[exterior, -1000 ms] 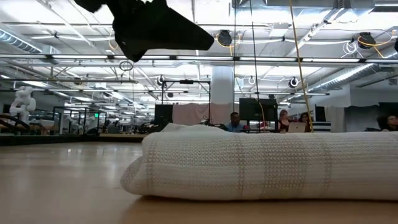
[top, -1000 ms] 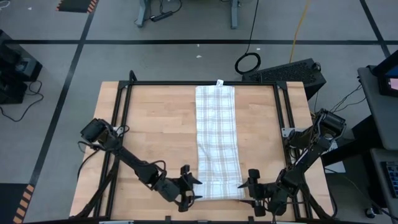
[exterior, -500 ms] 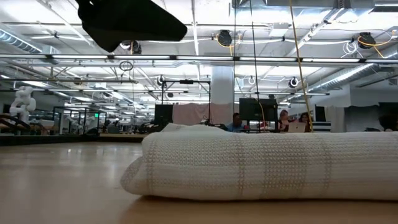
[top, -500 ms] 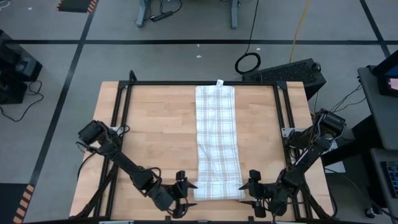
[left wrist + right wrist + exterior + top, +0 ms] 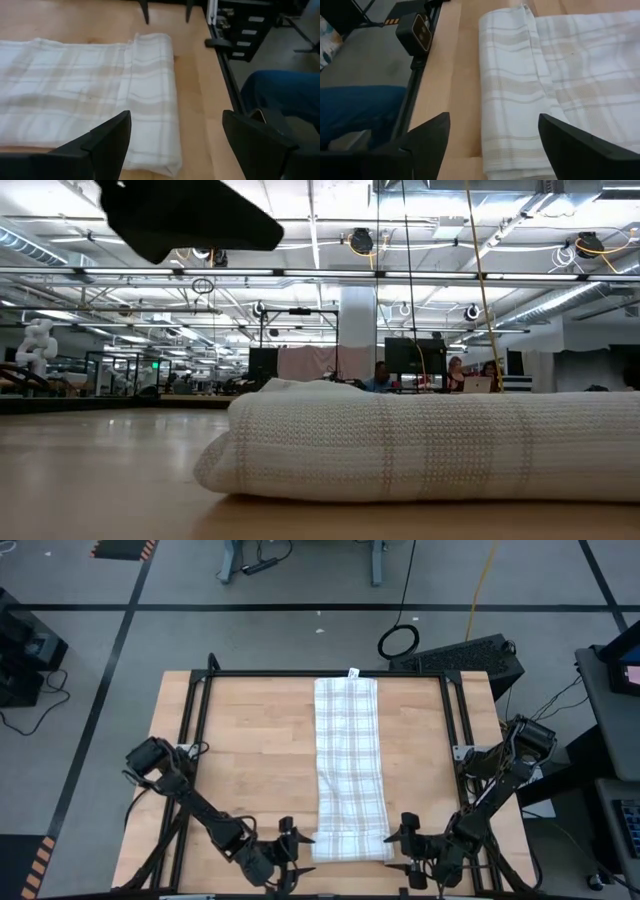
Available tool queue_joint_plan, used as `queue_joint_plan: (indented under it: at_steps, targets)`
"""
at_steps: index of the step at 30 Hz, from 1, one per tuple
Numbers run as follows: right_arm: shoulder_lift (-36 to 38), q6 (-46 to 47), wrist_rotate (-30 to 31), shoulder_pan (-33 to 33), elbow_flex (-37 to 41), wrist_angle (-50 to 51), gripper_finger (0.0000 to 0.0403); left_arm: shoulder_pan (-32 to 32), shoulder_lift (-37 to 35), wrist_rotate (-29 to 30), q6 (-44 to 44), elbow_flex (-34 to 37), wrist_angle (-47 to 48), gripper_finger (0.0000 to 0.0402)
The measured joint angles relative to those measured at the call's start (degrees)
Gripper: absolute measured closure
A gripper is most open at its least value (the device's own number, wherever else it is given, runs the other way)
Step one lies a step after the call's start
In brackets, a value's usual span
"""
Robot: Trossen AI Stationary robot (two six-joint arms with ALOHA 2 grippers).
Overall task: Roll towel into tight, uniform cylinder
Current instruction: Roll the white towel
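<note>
The towel [image 5: 350,765], white with a faint beige check, lies as a long narrow strip from the table's far edge to its near edge. Its near end is turned over into a short thick roll [image 5: 420,445] that rests on the wood. A small tag [image 5: 352,672] sticks out at the far end. My left gripper [image 5: 298,850] stands open just left of the roll, clear of it. My right gripper [image 5: 398,848] stands open just right of the roll. Each wrist view shows the roll [image 5: 150,95] [image 5: 512,95] through the gap between the open fingers.
Black frame rails [image 5: 190,730] [image 5: 458,730] run along the table's left and right sides. A small black camera box [image 5: 417,30] sits at the table's near edge. A person's blue-clad leg [image 5: 285,95] shows just past that edge. Bare wood [image 5: 250,760] lies left of the towel.
My left gripper has drawn back from the towel's rolled end, toward the table's left and near edges, and has sunk a little. The towel has stayed where it was.
</note>
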State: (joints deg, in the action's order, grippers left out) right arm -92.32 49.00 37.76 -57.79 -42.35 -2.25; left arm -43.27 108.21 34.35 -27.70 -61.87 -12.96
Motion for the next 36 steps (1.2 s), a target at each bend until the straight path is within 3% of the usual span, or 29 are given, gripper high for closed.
queue_joint_plan:
  at_steps: [9,17,24,36]
  targets:
    - [-0.7,-4.0,2.1,-0.8,0.0,0.2,0.0104,-1.4,2.4,-0.9,5.6,0.0,-0.4,0.0084]
    - [-7.1,-2.9,2.7,-2.3,0.0,-0.6,0.0104,-0.6,5.9,-0.1,12.0,0.0,-4.2,0.0084]
    - [-9.7,-3.2,3.2,-2.3,0.0,-7.4,0.0104,-0.4,6.0,0.5,12.0,0.0,-4.6,0.0085]
    - [-12.1,-5.3,5.0,-1.9,0.0,-10.0,0.0104,0.6,6.0,0.5,10.8,0.0,-4.7,0.0085]
